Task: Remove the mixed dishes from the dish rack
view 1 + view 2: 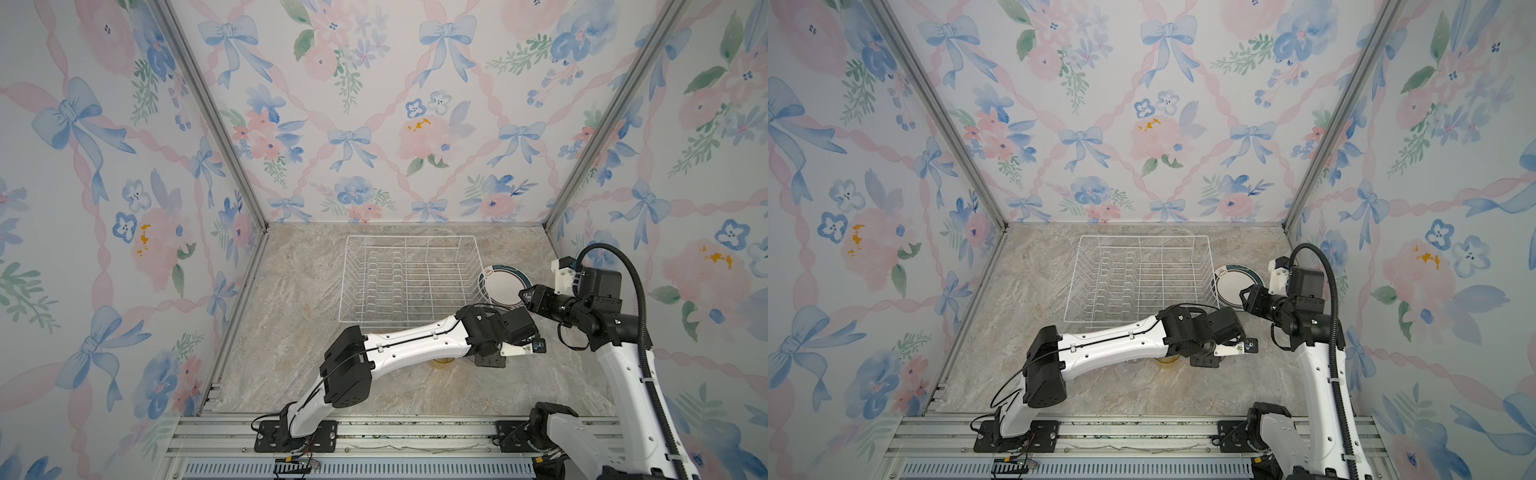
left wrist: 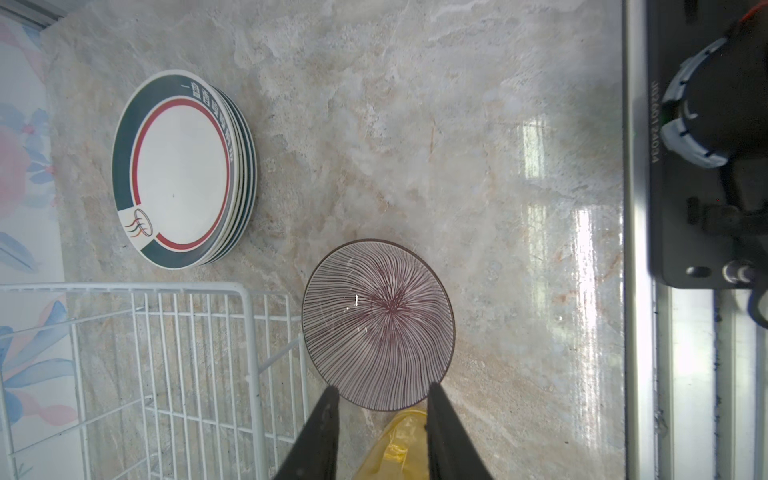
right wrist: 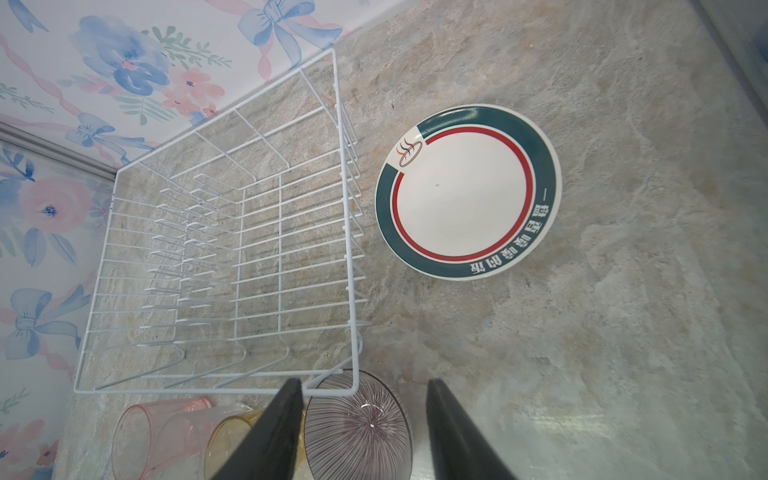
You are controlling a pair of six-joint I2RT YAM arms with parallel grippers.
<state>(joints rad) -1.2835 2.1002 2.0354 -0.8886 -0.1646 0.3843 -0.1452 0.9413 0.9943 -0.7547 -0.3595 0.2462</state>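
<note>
Marble-like tabletop (image 3: 623, 332); rack (image 2: 124, 286), plates (image 3: 465, 191), bowl (image 2: 376, 324), tumblers (image 3: 158, 436)

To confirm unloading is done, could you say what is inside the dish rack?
Nothing shows inside the dish rack; the right gripper covers a bit of its rim.

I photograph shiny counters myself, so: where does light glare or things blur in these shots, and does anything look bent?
Left wrist view: white glare streaks on the marble tabletop beside the metal rail; right wrist view: the fingers of the right gripper are dark and soft-edged, the top plate sharp; both top views: even light, the corner posts splay apart.
</note>
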